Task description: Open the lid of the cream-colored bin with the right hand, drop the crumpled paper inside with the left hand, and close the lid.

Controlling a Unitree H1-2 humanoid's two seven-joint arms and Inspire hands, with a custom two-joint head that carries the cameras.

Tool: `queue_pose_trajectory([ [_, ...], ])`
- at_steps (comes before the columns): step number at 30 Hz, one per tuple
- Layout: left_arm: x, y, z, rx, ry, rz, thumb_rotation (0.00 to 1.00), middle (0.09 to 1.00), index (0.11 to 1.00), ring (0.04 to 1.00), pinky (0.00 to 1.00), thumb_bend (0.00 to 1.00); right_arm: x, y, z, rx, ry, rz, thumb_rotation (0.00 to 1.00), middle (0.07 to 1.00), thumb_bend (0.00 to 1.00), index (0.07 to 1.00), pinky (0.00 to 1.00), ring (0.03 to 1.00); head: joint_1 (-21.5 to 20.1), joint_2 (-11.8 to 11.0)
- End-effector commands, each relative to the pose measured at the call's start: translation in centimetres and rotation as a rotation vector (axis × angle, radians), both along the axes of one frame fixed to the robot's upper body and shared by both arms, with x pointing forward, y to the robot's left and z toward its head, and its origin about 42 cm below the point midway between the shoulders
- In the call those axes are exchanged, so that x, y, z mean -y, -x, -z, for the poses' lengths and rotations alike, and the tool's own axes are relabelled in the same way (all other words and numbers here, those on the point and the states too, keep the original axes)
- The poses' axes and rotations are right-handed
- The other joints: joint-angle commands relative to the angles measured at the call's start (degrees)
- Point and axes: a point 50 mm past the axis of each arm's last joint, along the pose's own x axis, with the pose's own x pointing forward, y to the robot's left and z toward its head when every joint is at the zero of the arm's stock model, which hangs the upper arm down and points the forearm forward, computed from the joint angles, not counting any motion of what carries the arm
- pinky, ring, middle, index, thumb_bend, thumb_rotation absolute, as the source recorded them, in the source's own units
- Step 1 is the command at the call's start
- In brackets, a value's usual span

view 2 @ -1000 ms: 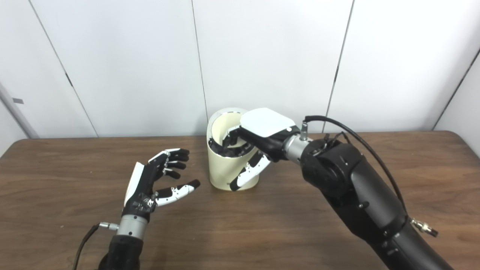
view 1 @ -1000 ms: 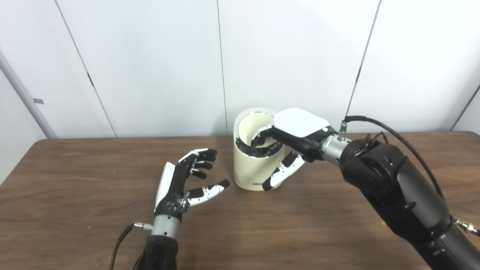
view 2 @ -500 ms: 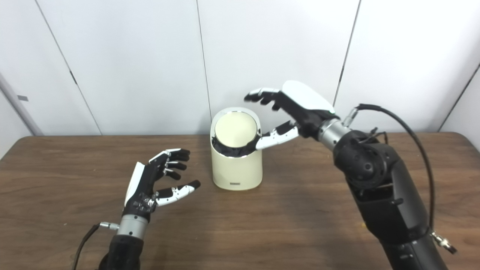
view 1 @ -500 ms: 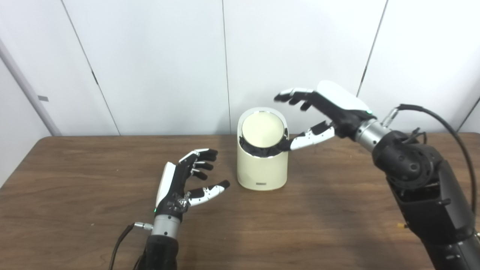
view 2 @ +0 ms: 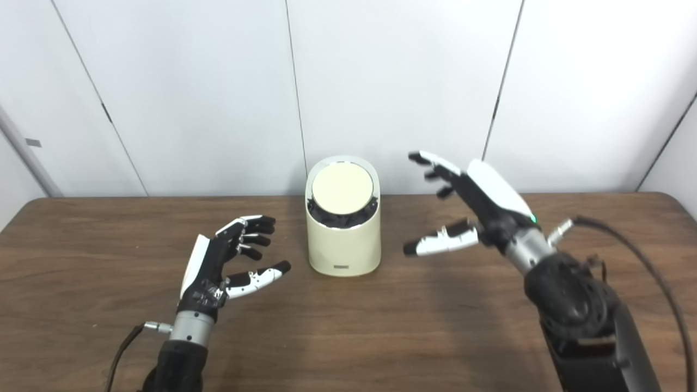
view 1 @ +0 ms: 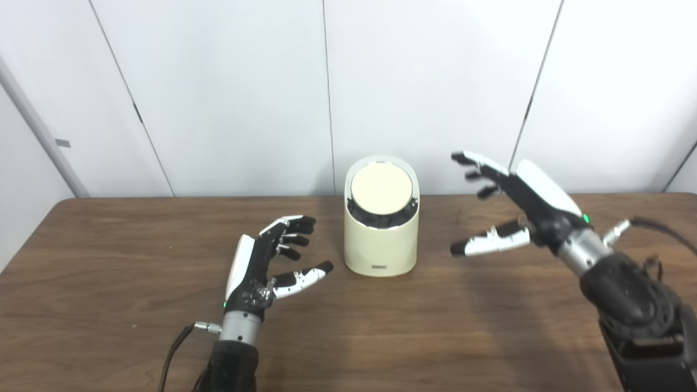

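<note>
The cream-colored bin [view 1: 381,247] stands upright near the table's far edge, its round lid [view 1: 381,183] lying shut across the top with a dark rim under it. My right hand [view 1: 509,209] hovers open to the right of the bin, fingers spread, clear of it and holding nothing. To the left of the bin my left hand [view 1: 270,261] rests open just above the table, palm turned toward the bin, also holding nothing. No crumpled paper shows in either view.
The brown wooden table [view 1: 109,283] stretches wide on both sides of the bin. White wall panels [view 1: 228,81] rise right behind its far edge. A cable [view 1: 174,348] trails from the left wrist, and another runs off the right forearm [view 2: 626,239].
The lid went from tipped open with my right hand in the bin's mouth to shut. My right hand then lifted off and drew back to the right. The left hand stayed still.
</note>
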Motion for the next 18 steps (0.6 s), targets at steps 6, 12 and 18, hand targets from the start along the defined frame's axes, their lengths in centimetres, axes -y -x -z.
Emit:
queue_pose_trajectory([
  [6, -0.2, -0.7, -2.6, 0.107, -0.001, 0.021, 0.04, 0.706, 0.715, 0.661, 0.56, 0.7, 0.4, 1.3, 0.9, 0.059, -0.142, 0.026, 0.34, 0.92, 0.87, 0.93, 0.68, 0.839, -0.54, 0.14],
  [12, -0.5, -0.8, -2.5, 0.101, -0.014, 0.016, 0.04, 0.709, 0.72, 0.664, 0.56, 0.71, 0.0, 1.7, 2.7, 0.018, -0.231, 0.101, 0.4, 0.919, 0.91, 0.927, 0.66, 0.837, -1.52, -0.13],
  [18, -0.6, -1.0, -2.3, 0.091, -0.034, 0.03, 0.04, 0.719, 0.731, 0.67, 0.56, 0.76, -0.5, 1.5, 4.4, 0.008, -0.303, 0.119, 0.37, 0.921, 0.88, 0.915, 0.69, 0.83, -1.97, -0.29],
])
